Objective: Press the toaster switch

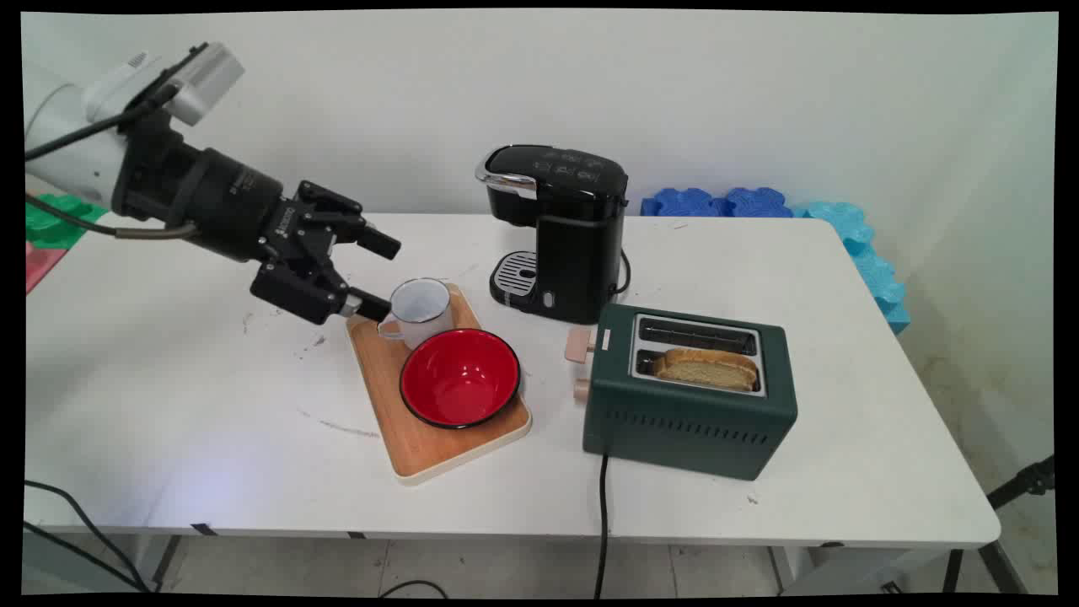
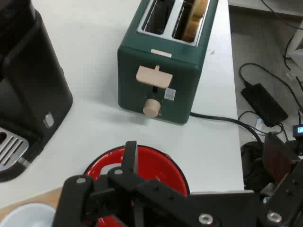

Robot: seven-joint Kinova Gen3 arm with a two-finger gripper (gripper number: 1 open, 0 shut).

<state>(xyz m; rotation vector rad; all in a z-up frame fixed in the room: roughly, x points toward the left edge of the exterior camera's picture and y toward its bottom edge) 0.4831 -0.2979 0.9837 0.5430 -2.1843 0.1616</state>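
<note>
Main view showed the gripper (image 1: 371, 274) reaching in from the left with its fingers spread apart, the lower fingertip touching or just short of the handle side of the white mug (image 1: 419, 309); nothing was held. The mug stood upright at the far end of the wooden tray (image 1: 421, 443), immediately right of the gripper, with the red bowl (image 1: 459, 378) just in front of it. Behind stood the black coffee maker (image 1: 560, 232); to the right, the green toaster (image 1: 687, 392) held a slice of toast (image 1: 706, 368). All rested on the white table (image 1: 169, 405) before a plain wall.
</note>
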